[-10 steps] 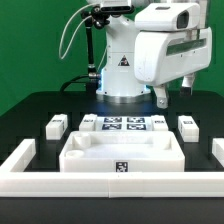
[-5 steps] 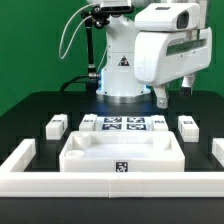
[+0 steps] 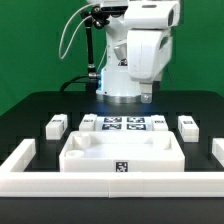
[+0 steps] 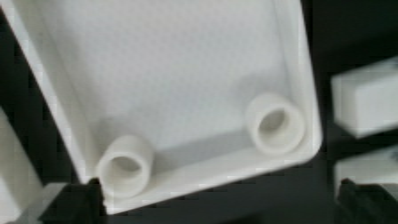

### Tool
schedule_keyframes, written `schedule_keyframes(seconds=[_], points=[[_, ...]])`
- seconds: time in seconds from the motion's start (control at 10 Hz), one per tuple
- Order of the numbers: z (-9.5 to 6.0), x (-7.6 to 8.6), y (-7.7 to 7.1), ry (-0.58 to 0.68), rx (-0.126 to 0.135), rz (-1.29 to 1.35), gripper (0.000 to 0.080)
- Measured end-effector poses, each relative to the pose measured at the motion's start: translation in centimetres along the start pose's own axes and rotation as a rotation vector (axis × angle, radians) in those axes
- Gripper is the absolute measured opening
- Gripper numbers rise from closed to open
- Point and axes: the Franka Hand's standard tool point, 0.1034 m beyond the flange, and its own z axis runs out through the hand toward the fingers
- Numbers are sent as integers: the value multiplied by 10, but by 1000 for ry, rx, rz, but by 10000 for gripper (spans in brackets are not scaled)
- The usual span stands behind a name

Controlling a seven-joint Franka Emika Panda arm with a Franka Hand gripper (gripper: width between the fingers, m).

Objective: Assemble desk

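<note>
A: What is risked?
B: The claw [image 3: 148,96] is open, empty, above the bench [image 3: 30,110]. Lowered off-centre, the rim of the desk top [image 3: 122,150], lying mid-bench, could be struck and the top shoved.
A: Its contents?
B: Nothing loose; two round sockets [image 4: 270,122] are seen. Leg blocks [image 3: 56,126] are seen outside it.

Count with me: one desk top [image 3: 122,150] below the gripper [image 3: 148,97], four leg blocks [image 3: 57,126] [image 3: 88,124] [image 3: 160,123] [image 3: 187,125] beside it, one marker board [image 3: 124,124], one long white bar [image 3: 110,185]. Up close, two round sockets [image 4: 270,122] [image 4: 128,170] show on that top.
</note>
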Motion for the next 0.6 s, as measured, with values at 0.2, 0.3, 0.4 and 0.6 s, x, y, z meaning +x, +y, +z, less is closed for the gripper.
schedule_keyframes(seconds=[0.2, 0.3, 0.4, 0.6], points=[[7, -15, -5, -1, 20, -109, 649], [7, -15, -5, -1, 20, -115, 649], [8, -16, -5, -1, 21, -112, 649], [22, -32, -10, 8, 17, -190, 649]])
